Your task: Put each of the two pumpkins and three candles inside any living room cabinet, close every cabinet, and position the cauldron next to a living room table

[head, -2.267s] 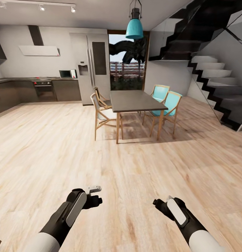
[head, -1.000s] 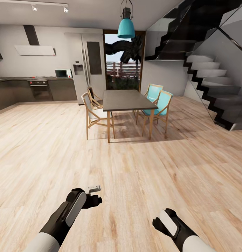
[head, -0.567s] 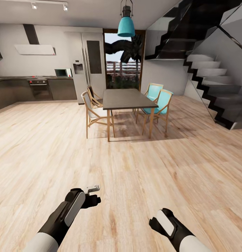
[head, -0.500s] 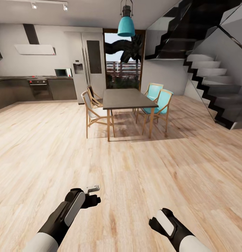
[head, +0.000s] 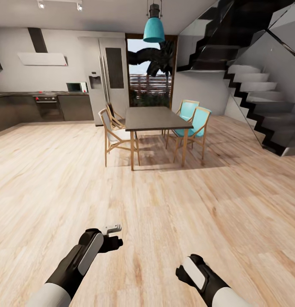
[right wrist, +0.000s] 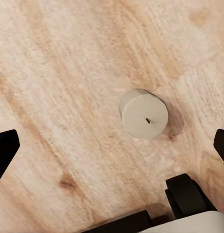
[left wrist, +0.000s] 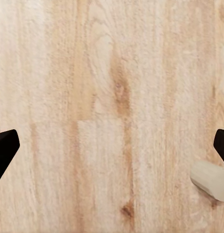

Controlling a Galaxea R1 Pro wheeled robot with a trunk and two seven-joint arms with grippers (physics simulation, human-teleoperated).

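My left pincer (head: pixel 114 236) and right pincer (head: pixel 181 273) hang over the floor (head: pixel 164 204), both spread apart, tips cut off. One candle (right wrist: pixel 144 114) stands upright beneath my right; my left wrist view shows the same candle (left wrist: pixel 210 180), half cut off.

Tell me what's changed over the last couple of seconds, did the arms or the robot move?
The whole head view has shifted, so the camera moved: the dining table now sits further left in it. The right gripper has drawn back toward the robot and lower in view. The left gripper has barely moved. The right wrist view shows a candle standing on the floor. Nothing was grasped or released.
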